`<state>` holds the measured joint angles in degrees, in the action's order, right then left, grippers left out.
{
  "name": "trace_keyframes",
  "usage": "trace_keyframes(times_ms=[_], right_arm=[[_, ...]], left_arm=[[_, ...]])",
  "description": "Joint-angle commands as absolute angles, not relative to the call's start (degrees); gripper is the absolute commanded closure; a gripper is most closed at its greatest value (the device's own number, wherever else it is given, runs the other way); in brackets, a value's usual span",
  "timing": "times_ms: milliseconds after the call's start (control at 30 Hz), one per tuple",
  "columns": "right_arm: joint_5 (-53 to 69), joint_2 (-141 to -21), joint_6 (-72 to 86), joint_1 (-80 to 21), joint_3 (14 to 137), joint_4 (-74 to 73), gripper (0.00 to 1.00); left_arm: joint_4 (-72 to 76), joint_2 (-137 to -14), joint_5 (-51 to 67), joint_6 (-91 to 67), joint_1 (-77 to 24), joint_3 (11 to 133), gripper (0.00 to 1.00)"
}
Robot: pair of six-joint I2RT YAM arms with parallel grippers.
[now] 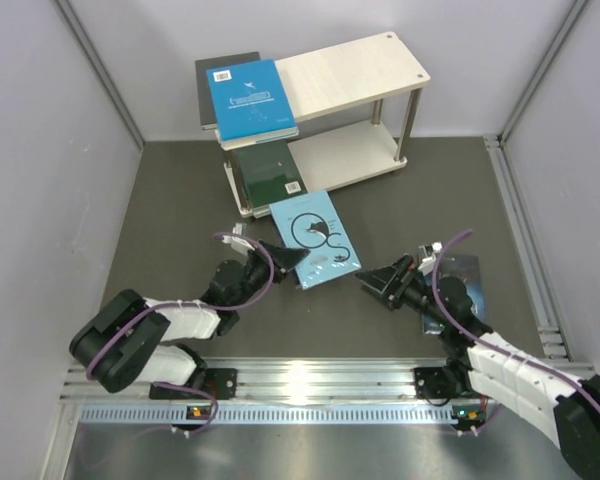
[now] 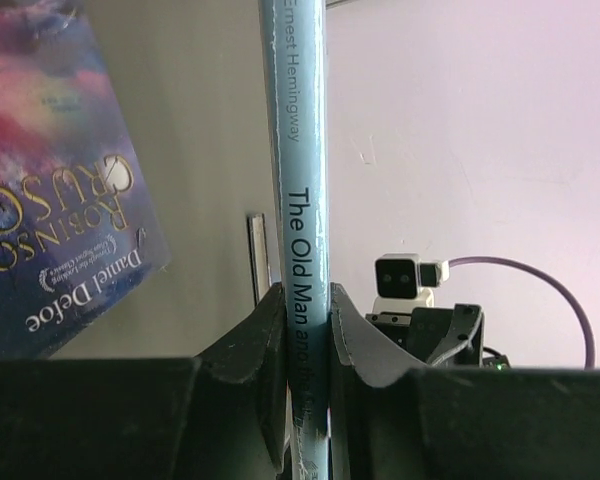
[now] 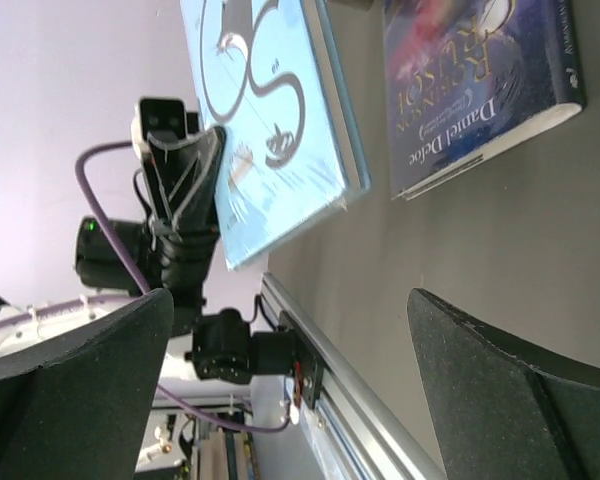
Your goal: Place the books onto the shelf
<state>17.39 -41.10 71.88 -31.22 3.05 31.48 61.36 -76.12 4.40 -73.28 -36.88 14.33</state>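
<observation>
While the left claw clamps the light blue book over the dark grey mat, the right claw gapes empty; a bright blue book tops the shelf; pale walls surround.

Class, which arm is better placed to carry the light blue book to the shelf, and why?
Left. The left gripper is shut on the light blue book; the right gripper is open, holding nothing.
</observation>
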Motion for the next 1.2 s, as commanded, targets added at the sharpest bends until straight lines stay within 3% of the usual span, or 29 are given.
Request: trace_keyframes(times_ms=[0,133,233,267,300,367,433,700,833,1000,1167], right_arm=[[13.63,-45.86,74.53,-32.78,5.8,41.56,0.0],[12.83,-55.6,77.07,-34.27,6.94,49.91,0.01],[11.87,-61.76,79.27,-34.89,7.12,58.42,0.18],[11.6,-63.27,80.58,-34.81,6.95,60.54,0.3],[11.43,-64.5,81.12,-34.89,7.12,64.21,0.35],[11.86,-67.93,81.91,-34.81,8.51,65.48,0.45],[12.74,-70.12,82.09,-34.63,8.7,67.05,0.47],[16.44,-69.8,84.02,-35.15,4.93,65.58,0.36],[13.89,-59.17,80.44,-36.91,3.95,51.97,0.26],[8.54,-49.67,76.03,-38.06,6.76,35.26,0.21],[11.15,-54.65,75.15,-37.97,9.66,35.85,0.2]], left_arm=[[77.14,-79.0,0.53,-77.42,-38.67,13.45,1.0],[84.54,-84.19,-1.15,-80.77,-39.29,13.88,1.0],[91.3,-89.11,-0.79,-83.23,-40.25,14.85,1.0],[93.06,-90.34,-0.53,-84.28,-40.69,15.03,1.0],[94.73,-92.87,-0.61,-84.72,-41.04,15.2,1.0],[97.21,-94.83,-0.53,-86.56,-41.48,15.29,1.0],[97.21,-94.49,-1.93,-86.05,-41.31,14.16,1.0],[97.12,-90.27,-2.2,-85.78,-41.22,13.01,1.0],[97.21,-89.65,-2.64,-86.84,-41.22,13.45,1.0],[97.12,-90.17,-1.58,-88.94,-41.31,14.85,1.0],[97.12,-88.69,-0.62,-90.53,-41.57,15.99,1.0]])
